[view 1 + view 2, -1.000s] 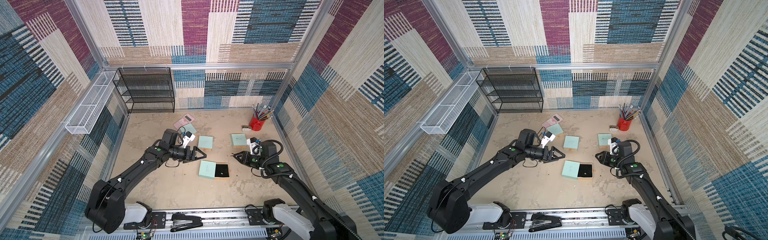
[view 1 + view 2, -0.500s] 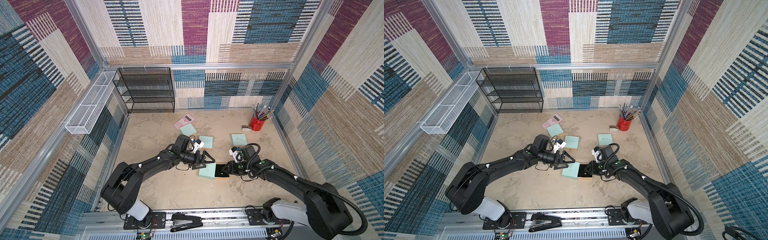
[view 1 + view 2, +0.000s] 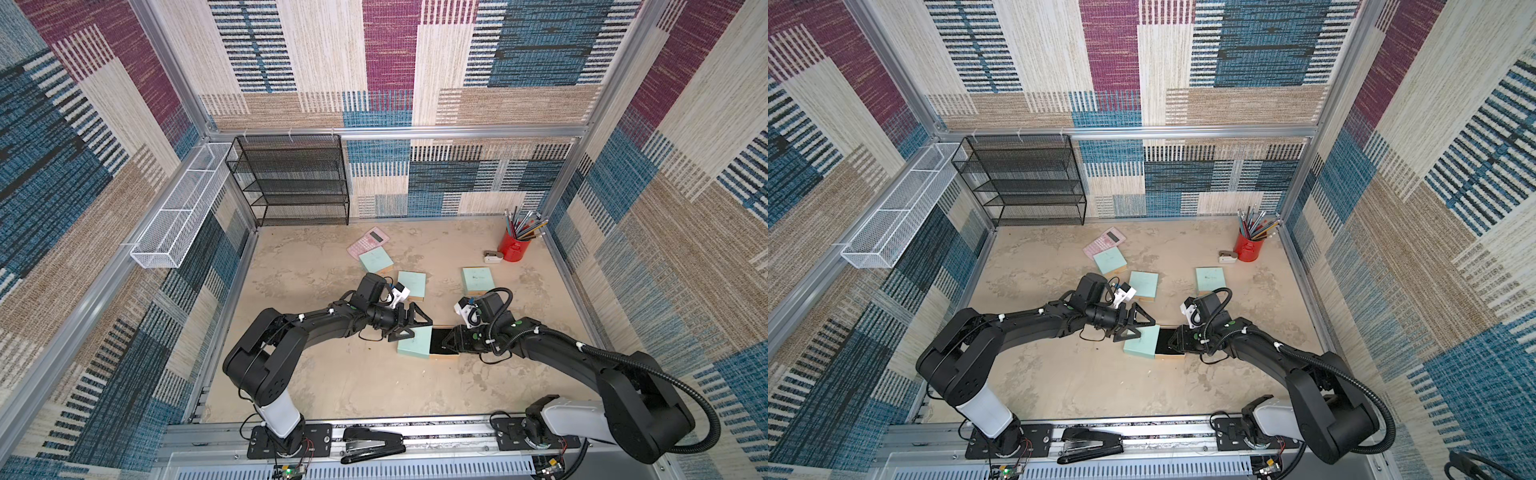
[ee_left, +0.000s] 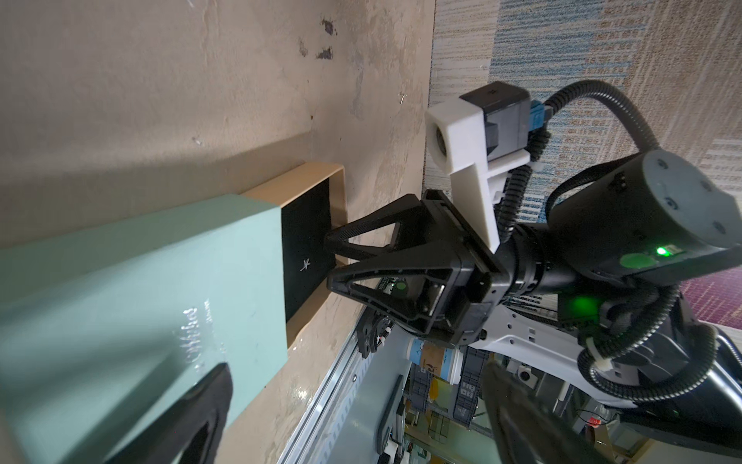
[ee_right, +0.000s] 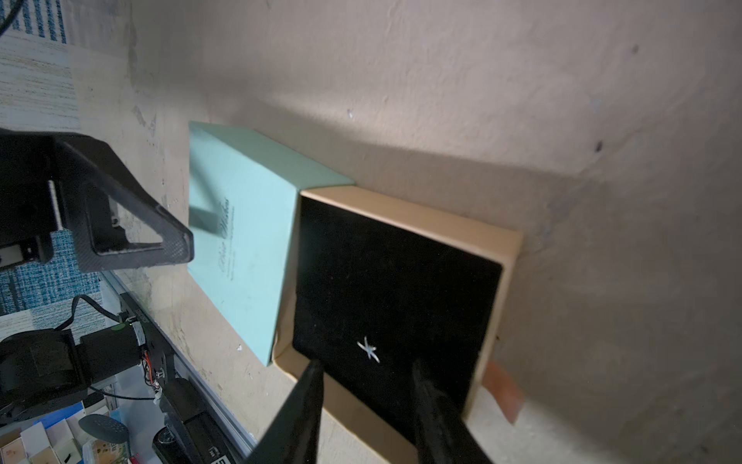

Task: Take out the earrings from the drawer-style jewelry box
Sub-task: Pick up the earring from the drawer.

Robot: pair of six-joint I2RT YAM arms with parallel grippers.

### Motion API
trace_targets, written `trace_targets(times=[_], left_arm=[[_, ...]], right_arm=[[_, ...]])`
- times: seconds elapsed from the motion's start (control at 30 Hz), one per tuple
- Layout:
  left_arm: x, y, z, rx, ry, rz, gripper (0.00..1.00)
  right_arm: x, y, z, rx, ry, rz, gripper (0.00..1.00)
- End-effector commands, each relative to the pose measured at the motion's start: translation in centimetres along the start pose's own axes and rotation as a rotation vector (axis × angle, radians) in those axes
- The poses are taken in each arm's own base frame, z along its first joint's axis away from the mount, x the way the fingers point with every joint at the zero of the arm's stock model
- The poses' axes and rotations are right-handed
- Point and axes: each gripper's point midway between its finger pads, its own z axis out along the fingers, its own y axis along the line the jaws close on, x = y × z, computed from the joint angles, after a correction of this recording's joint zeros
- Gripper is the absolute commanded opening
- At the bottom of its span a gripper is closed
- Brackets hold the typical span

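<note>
Left jaws stand wide over the mint jewelry box [image 3: 413, 343] in both top views; right jaws, partly parted, hang over its open drawer [image 3: 436, 343]. From the left wrist, the earrings [image 4: 306, 265] lie on the drawer's black pad, just before the right jaws. From the right wrist, the earrings [image 5: 368, 349] lie ahead of the gap, ungripped.

The mint-green box sleeve [image 5: 257, 189] carries silver cursive script [image 5: 224, 237]; the second word reads "Wishes"; the first word is blurred. The smaller line beneath is illegible.
</note>
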Motion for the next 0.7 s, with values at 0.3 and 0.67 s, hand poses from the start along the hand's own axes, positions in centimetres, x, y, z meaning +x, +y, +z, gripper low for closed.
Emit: trace_targets(times=[0.3, 0.67], left_arm=[[0.5, 1.8, 0.7, -0.068, 0.010, -0.011, 0.97], [0.8, 2.1, 0.8, -0.075, 0.016, -0.016, 0.96]], right_arm=[[-0.6, 0.8, 0.5, -0.026, -0.002, -0.041, 0.41], [0.0, 1.2, 0.6, -0.056, 0.025, -0.050, 0.40]])
